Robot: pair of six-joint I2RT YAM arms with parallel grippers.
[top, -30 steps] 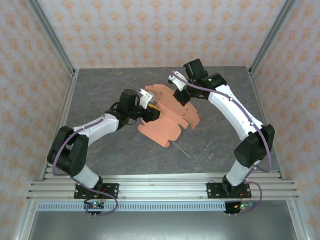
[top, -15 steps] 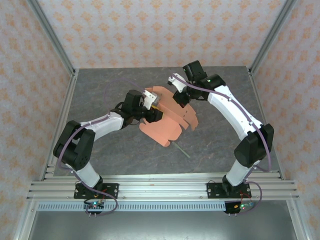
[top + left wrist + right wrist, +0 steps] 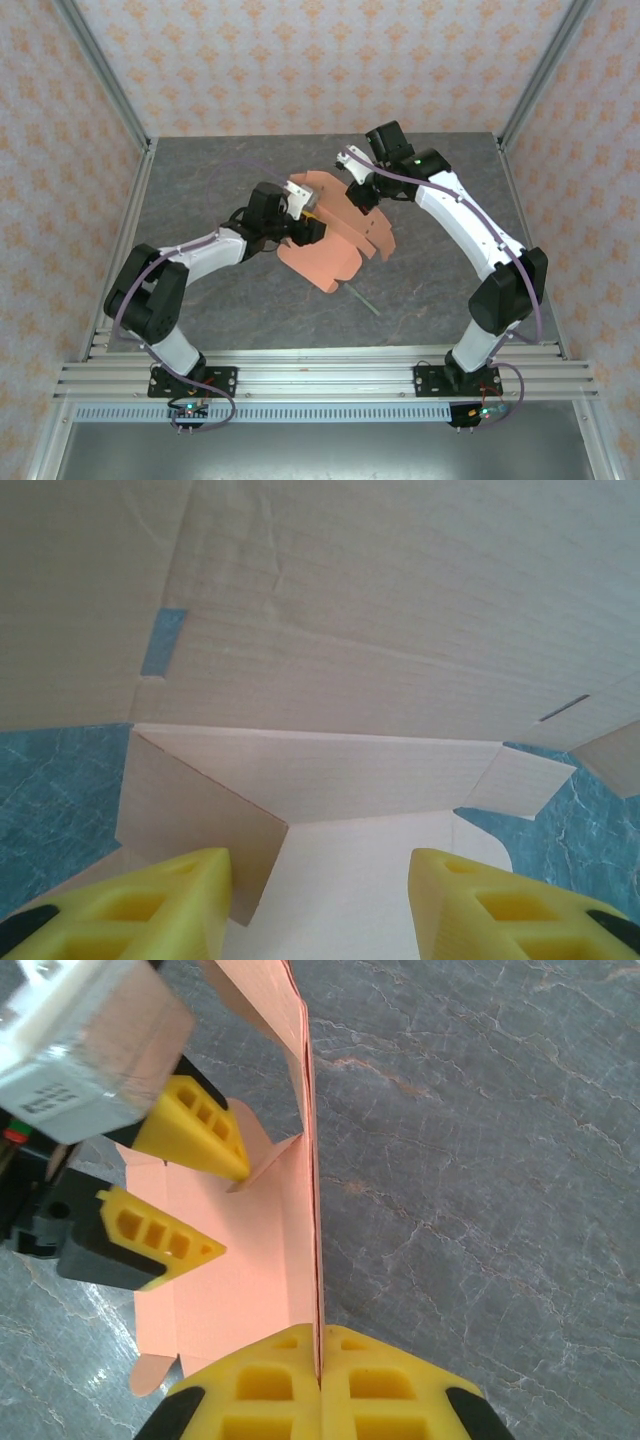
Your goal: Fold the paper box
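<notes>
We see the right claw [image 3: 320, 1348] clamped on the near edge of the paper box [image 3: 250, 1260], its yellow fingertips [image 3: 270, 1370] pressed together on a salmon-orange panel. The panel stands on edge and runs straight away from the grip. Beside that upright panel, the rest of the sheet spreads out level. Whether it rests on the grey marbled table [image 3: 480, 1160] we cannot tell. The left claw [image 3: 232, 1210] reaches in over this level part with its two fingers apart and nothing pinched between them. One tip touches a small raised flap at the fold and the other hangs just above the card. In the left wrist view, a short flap stands against the inner side of one finger, and a broad creased panel rises just ahead of both. From overhead, the half-folded box sits between the two claws near the middle of the table, with its rounded flaps fanning out toward the arm bases. Just past those flaps, farther from both claws, a thin greenish stick [image 3: 362, 300] lies on the stone-patterned surface.
</notes>
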